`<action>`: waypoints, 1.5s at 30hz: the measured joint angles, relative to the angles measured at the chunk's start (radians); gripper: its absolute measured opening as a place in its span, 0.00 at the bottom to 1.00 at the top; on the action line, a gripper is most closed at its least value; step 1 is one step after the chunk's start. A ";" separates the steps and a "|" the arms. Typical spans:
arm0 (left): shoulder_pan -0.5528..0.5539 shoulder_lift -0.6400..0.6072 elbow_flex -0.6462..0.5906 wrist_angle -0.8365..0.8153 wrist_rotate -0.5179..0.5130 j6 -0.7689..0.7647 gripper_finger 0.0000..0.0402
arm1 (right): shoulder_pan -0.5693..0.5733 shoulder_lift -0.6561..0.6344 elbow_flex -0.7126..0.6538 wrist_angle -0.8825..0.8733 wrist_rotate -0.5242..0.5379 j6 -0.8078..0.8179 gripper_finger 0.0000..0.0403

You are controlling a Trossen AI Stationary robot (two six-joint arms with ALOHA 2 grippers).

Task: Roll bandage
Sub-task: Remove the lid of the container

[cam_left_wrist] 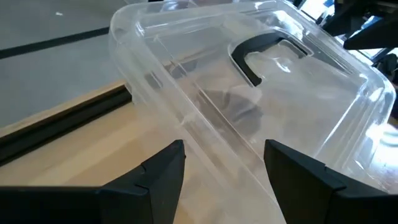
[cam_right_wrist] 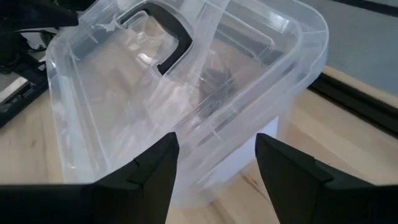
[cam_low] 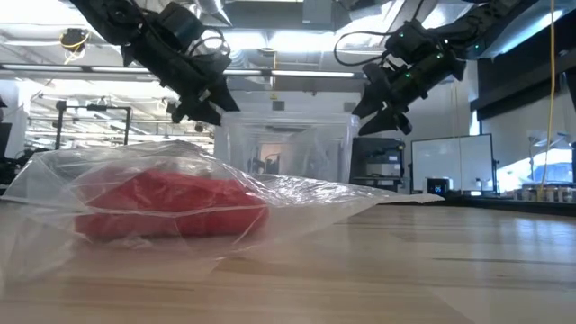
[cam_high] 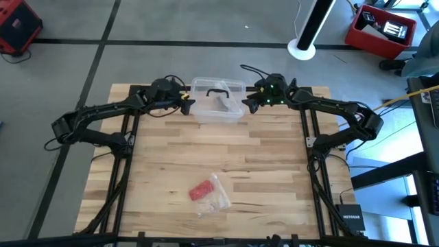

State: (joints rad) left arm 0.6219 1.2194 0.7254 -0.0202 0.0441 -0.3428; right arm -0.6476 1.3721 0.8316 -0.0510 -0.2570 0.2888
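Wooden slat table (cam_high: 274, 171) on a grey floor, shop room w/ lights and screens behind. Both arms sit at the far edge, flanking a clear plastic box (cam_high: 218, 100) w/ a black handle (cam_high: 219, 90). Left gripper (cam_high: 185, 104) is just beside the box's left end, right gripper (cam_high: 248, 103) just beside its right end. Both sets of jaws are spread apart, holding nothing; each wrist view shows the box wall between the fingers but not touched.

Bandage (cam_high: 202, 191) lies near the table's front edge, roughly centred, well apart from both grippers. It's a red bundle inside a clear plastic bag (cam_high: 218, 195), which trails off toward the right side. Long axis seems to run diagonally, though through the crinkled bag that's hard to call.

Key relation: bandage is straight toward the near edge from the box, abt midway btwn the arms, marginally closer to the left one. Either arm must pull back toward the front and drop down; bag has to be dealt w/ before any rolling.
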 joint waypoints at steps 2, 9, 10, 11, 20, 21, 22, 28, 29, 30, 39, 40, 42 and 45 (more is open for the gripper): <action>-0.007 0.001 0.000 0.003 0.000 0.010 0.52 | 0.000 -0.001 0.000 0.000 -0.022 0.016 0.55; -0.027 0.000 0.000 0.022 -0.008 0.115 0.52 | 0.018 -0.004 -0.002 0.004 -0.033 0.025 0.55; -0.029 -0.001 0.000 0.029 -0.010 0.117 0.52 | 0.019 -0.009 -0.002 0.006 -0.039 0.022 0.55; -0.031 -0.001 0.000 0.034 -0.014 0.121 0.52 | 0.020 -0.017 -0.003 0.011 -0.049 0.016 0.55; -0.033 -0.002 0.000 0.031 -0.013 0.184 0.52 | 0.020 -0.093 0.002 0.059 -0.083 -0.017 0.55; -0.033 -0.002 0.000 0.030 -0.012 0.192 0.52 | 0.020 -0.094 0.002 0.064 -0.088 -0.027 0.55; -0.033 -0.002 0.000 0.030 -0.011 0.198 0.52 | 0.020 -0.094 0.002 0.068 -0.094 -0.031 0.55; -0.050 -0.002 0.002 0.054 0.021 0.248 0.52 | 0.057 -0.092 0.004 0.139 -0.125 -0.113 0.55; -0.053 -0.002 0.002 0.055 0.020 0.260 0.52 | 0.065 -0.092 0.004 0.157 -0.130 -0.125 0.55; -0.059 -0.001 0.002 0.061 0.017 0.274 0.52 | 0.072 -0.092 0.004 0.172 -0.130 -0.142 0.55; -0.075 -0.020 0.004 0.054 0.001 0.320 0.52 | 0.105 -0.092 0.004 0.159 -0.052 -0.181 0.55; -0.075 -0.032 0.009 0.050 0.000 0.325 0.52 | 0.105 -0.092 0.004 0.159 -0.051 -0.189 0.55; -0.075 -0.066 0.023 0.052 -0.002 0.339 0.52 | 0.105 -0.092 0.004 0.157 -0.050 -0.200 0.55; -0.094 -0.122 0.052 0.007 -0.003 0.389 0.52 | 0.105 -0.092 0.004 0.149 -0.051 -0.218 0.55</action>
State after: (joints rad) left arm 0.5283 1.0969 0.7770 -0.0131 0.0410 0.0463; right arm -0.5423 1.2804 0.8356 0.0977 -0.3080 0.0711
